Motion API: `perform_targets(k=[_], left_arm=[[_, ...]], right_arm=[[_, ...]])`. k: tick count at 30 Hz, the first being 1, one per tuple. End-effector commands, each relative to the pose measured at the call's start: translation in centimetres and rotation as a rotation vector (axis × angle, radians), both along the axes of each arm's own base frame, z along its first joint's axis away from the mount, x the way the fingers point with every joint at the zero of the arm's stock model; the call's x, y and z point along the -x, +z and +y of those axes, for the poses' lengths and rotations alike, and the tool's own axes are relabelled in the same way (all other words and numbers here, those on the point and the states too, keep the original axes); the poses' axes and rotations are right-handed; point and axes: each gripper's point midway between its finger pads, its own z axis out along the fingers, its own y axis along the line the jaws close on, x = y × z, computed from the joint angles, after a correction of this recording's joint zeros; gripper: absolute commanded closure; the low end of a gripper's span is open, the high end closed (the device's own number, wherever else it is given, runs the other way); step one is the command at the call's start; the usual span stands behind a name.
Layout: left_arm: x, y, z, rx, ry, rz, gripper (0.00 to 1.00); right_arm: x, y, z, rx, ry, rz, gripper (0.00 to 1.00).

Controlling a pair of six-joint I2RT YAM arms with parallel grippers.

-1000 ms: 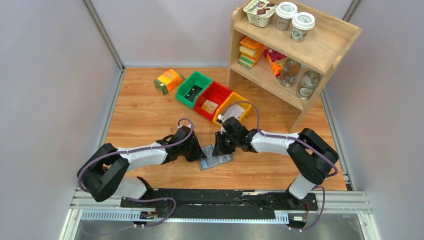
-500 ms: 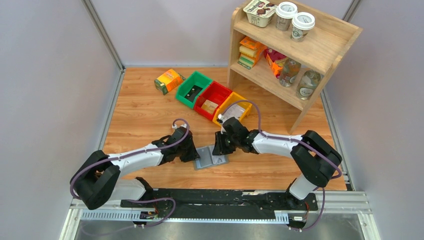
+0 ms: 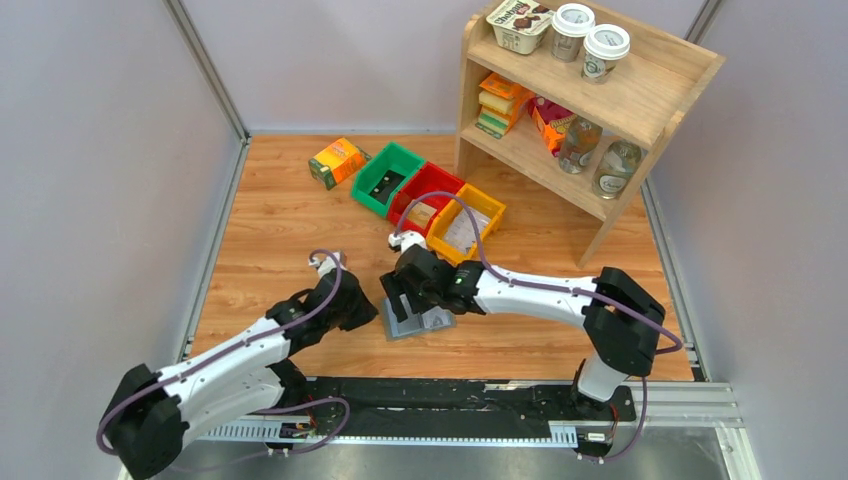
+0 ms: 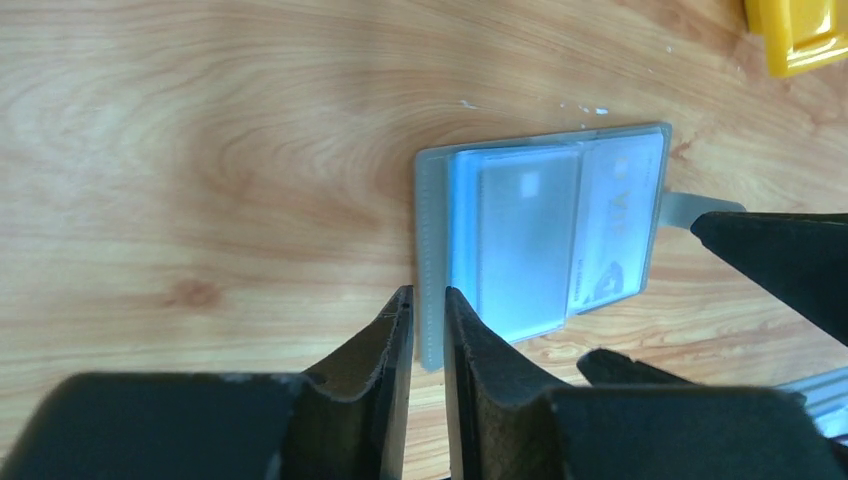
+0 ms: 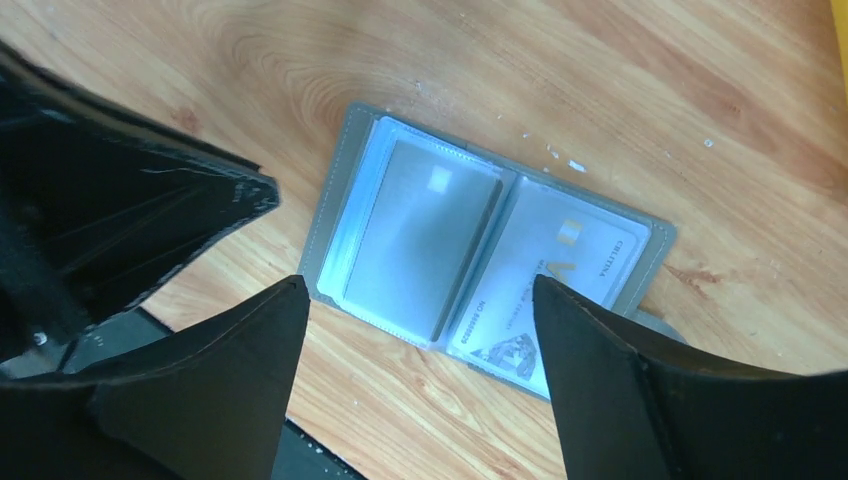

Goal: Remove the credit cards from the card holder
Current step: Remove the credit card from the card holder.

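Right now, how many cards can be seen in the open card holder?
2. A grey card sits in the half of the card holder nearer the left gripper; a white printed card sits in the other half. More may be hidden behind them.

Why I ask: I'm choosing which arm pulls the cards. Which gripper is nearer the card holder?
Right, it seems. The left gripper's nearly closed jaws sit off the card holder's left edge. The right gripper hovers above it, jaws wide open.
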Motion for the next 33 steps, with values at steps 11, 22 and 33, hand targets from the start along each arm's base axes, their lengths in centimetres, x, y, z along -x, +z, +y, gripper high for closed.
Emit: perform_targets(k=[11,22,33], left_arm=[[0.7,-1.9,1.2,0.043,0.102,0.016,0.62],[0.5,-2.1,0.0,0.087,0.081,0.024,0.62],[0.1,-1.9,-1.4,0.105,0.038,0.038,0.62]], right_arm=[[-0.6,-4.0,1.0,0.227,0.002,-0.042,0.09],[-0.9,-6.1,0.0,0.243,-0.036,0.022,0.11],[-1.3,-7.5,-1.6,0.17,-0.081,0.135,0.37]])
